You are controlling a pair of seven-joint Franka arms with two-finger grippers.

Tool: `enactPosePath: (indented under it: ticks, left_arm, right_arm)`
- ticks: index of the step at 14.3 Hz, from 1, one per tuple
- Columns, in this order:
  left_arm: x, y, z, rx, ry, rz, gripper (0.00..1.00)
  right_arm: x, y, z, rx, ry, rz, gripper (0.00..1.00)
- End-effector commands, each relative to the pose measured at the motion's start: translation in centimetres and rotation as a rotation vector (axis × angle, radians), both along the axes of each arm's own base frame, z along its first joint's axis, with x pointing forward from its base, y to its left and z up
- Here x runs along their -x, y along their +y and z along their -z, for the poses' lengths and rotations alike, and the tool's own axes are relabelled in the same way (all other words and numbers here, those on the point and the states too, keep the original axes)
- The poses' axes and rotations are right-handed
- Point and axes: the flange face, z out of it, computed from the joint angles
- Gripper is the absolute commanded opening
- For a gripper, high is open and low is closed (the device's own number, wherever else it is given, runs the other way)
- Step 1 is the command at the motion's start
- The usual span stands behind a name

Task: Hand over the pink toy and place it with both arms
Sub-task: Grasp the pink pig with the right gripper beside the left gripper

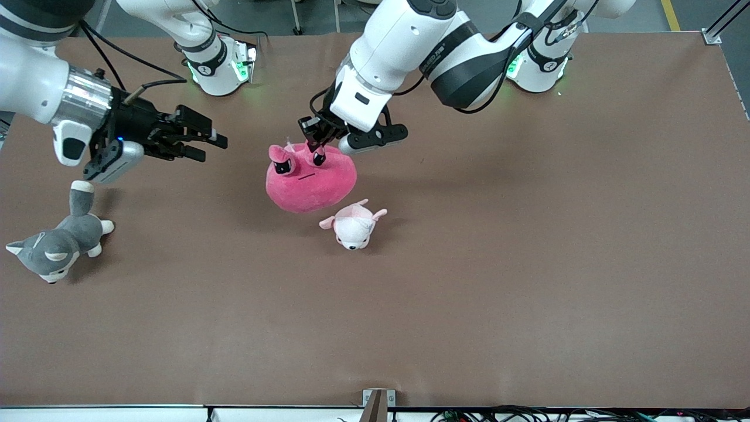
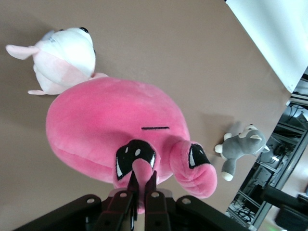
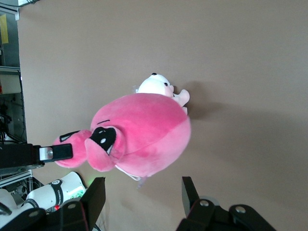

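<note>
Starting nearest my front camera, I've got a grey-and-white plush dog (image 1: 55, 243) lying on the brown table (image 1: 527, 264) at the right arm's end. A touch farther back, near the middle of the table, lies a small pale pink-and-white plush animal (image 1: 353, 225) on its side.

Now the main event: the large round hot-pink plush blob with black angry eyes (image 1: 310, 177) hangs well above the table, over the spot next to the small pale animal and a bit farther from the front camera. In the left wrist view the blob (image 2: 113, 127) dangles below the fingers with the pale animal (image 2: 62, 60) just beside it and the grey dog (image 2: 240, 147) well apart from both.

The left gripper (image 1: 317, 139) comes down from the left arm, which reaches in from its base at the top of the table, and its fingers are pinched tight on one of the blob's small ears; I see the ear squeezed between the two pads (image 2: 144, 185).

The right gripper (image 1: 202, 140) hovers over the table at the right arm's end, pointing toward the blob, jaws spread wide with nothing between them. From its wrist camera, the blob (image 3: 144, 134) hangs ahead of the open fingers (image 3: 95, 197), apart from them.
</note>
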Motion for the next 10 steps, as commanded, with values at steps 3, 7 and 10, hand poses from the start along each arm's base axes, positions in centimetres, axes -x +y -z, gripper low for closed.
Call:
enactPosePath:
  ticks: [3,7,10]
  left_arm:
    - [0.2,-0.9,-1.3,0.057,0.024,-0.065,0.0]
    - [1.1,-1.8,-1.5,0.076,0.018,-0.062,0.0]
    - [1.2,-1.9,-1.7,0.08,0.015,-0.061,0.0]
  right_arm:
    - [-0.3,3.8,0.8,-0.014,0.019,0.027,0.72]
    - [-0.1,5.7,1.8,-0.005,0.055,0.027,0.72]
    - [-0.2,6.2,2.5,0.001,0.066,0.022,0.72]
